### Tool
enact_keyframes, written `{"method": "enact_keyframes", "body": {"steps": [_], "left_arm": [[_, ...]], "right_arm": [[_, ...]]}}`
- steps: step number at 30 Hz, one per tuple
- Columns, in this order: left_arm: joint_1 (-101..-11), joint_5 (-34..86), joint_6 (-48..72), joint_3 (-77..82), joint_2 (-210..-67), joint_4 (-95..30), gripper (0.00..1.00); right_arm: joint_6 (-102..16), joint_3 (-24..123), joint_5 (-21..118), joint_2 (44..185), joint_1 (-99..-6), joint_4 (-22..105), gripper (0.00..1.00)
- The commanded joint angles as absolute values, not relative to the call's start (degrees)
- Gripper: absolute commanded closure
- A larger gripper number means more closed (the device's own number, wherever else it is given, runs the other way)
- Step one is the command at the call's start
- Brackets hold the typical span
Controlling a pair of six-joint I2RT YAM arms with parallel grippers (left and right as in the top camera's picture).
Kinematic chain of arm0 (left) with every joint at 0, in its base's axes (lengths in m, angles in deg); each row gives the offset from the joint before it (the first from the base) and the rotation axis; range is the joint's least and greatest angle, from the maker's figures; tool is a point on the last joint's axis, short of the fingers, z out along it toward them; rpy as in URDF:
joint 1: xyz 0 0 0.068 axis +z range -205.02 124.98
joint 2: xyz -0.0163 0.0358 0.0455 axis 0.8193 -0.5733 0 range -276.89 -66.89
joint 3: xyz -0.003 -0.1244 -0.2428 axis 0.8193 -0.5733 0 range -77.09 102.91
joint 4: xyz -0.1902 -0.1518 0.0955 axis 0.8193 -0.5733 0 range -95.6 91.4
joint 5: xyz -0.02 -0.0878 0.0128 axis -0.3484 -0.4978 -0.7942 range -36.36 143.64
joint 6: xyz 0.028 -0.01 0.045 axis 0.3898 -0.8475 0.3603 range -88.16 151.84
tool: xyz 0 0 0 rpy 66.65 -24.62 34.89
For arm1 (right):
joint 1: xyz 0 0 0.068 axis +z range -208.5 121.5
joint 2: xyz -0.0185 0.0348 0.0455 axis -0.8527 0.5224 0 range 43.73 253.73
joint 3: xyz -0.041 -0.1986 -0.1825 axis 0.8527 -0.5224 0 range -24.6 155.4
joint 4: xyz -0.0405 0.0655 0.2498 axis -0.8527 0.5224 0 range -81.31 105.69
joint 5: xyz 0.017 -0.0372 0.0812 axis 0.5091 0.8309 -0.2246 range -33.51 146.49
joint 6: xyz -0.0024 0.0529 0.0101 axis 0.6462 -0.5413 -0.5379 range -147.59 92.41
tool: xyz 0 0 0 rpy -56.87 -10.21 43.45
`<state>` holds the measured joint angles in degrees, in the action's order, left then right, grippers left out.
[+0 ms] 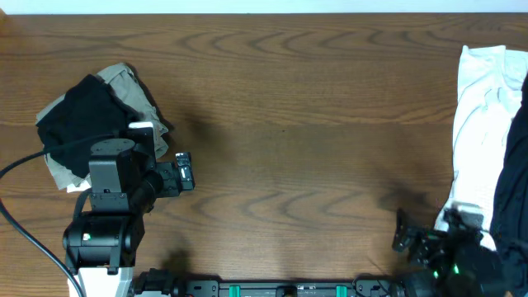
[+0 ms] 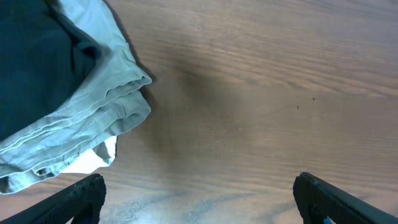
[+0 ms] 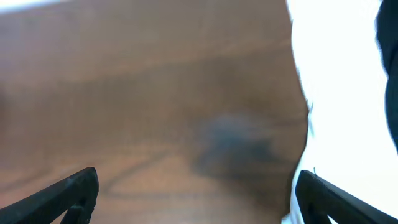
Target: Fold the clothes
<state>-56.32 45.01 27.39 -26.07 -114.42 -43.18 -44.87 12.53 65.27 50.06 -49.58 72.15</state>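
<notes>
Lying stacked, black garment [image 1: 78, 115] on olive-grey garment [image 1: 130, 82]

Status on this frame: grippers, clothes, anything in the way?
Left gripper open, empty. Right gripper open, empty. Black and olive-grey fabric pile left, crumpled white garment right. No obstruction seen.

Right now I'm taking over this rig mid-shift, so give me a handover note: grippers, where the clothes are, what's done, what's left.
Left gripper: open, empty, over bare table beside the olive-grey piece.
Right gripper: open, empty, beside the white garment.
Done, it seems: black piece stacked on the olive-grey piece at the table's left.
Left: white garment and dark garment at the right edge lie loose, unfolded; fold those.
</notes>
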Motion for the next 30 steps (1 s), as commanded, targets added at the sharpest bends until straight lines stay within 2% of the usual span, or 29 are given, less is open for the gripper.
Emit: {"method": "enact_keyframes", "body": {"steps": [1, 7, 17, 30], "left_arm": [[-56.5, 45.1, 27.3, -26.0, -114.4, -43.1, 0.02], [-56.5, 45.1, 27.3, -26.0, -114.4, -43.1, 0.02], [-56.5, 45.1, 27.3, -26.0, -114.4, -43.1, 0.02], [-56.5, 45.1, 27.3, -26.0, -114.4, -43.1, 0.02]], "right_arm": [[-41.6, 9.4, 66.1, 44.8, -51.8, 70.2, 0.01], [-36.8, 0.9, 65.9, 44.0, -53.6, 54.5, 0.01], [-29.6, -23.8, 63.2, 44.0, -53.6, 9.3, 0.01], [-28.4, -24.3, 57.6, 44.1, -53.7, 12.8, 0.01]]}}
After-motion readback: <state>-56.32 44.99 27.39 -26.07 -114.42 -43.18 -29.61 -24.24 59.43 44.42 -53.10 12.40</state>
